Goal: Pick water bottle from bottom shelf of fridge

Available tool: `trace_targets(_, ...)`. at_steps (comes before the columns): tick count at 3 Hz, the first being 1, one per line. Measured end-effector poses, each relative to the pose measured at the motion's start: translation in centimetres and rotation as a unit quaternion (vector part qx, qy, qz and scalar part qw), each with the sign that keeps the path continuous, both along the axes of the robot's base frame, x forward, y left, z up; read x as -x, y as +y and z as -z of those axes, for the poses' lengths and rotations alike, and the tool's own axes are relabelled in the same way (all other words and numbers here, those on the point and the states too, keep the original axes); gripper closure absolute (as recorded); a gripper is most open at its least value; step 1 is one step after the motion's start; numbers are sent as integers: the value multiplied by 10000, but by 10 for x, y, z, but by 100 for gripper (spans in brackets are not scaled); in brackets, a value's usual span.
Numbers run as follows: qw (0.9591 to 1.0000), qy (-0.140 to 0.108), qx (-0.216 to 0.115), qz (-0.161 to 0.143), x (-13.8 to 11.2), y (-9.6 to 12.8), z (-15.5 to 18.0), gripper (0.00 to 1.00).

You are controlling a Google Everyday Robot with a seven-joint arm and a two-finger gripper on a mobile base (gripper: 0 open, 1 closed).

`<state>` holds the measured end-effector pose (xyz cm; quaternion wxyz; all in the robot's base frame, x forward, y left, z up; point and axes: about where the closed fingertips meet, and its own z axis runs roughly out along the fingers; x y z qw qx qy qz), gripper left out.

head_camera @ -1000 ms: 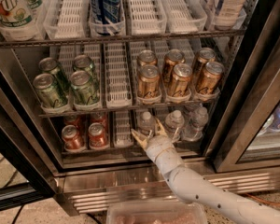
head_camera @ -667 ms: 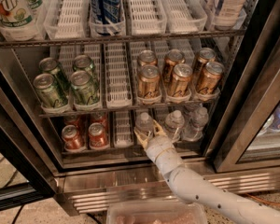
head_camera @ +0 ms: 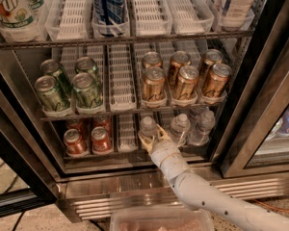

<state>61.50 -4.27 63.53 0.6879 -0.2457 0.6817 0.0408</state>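
Where your white arm [head_camera: 197, 191] reaches up into the open fridge [head_camera: 111, 187], the pincer [head_camera: 153, 137] sits at the front of the bottom shelf [head_camera: 127, 134], low against the water bottle [head_camera: 147, 126]. Its fingers [head_camera: 162, 131] are closed in, one on either side of the bottle's lower body; you cannot tell whether they touch it. That bottle stands upright, long axis vertical, white cap pointing up. It is in the lane just right of the bare white lane, with more clear bottles [head_camera: 180, 125] to its right and red cans [head_camera: 101, 139] to its left. Compared with a second ago, the pincer has barely shifted and the bottle stands as it did.
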Motion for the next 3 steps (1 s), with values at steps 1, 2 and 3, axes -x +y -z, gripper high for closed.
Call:
trace_targets(1,10000,-4,-11,-5,0,0,-1,100)
trace_targets(2,9998,-135,-160,18,0,-3,-11,100)
trace_targets(3,9988,-366,-322,69,2,-9,-27,100)
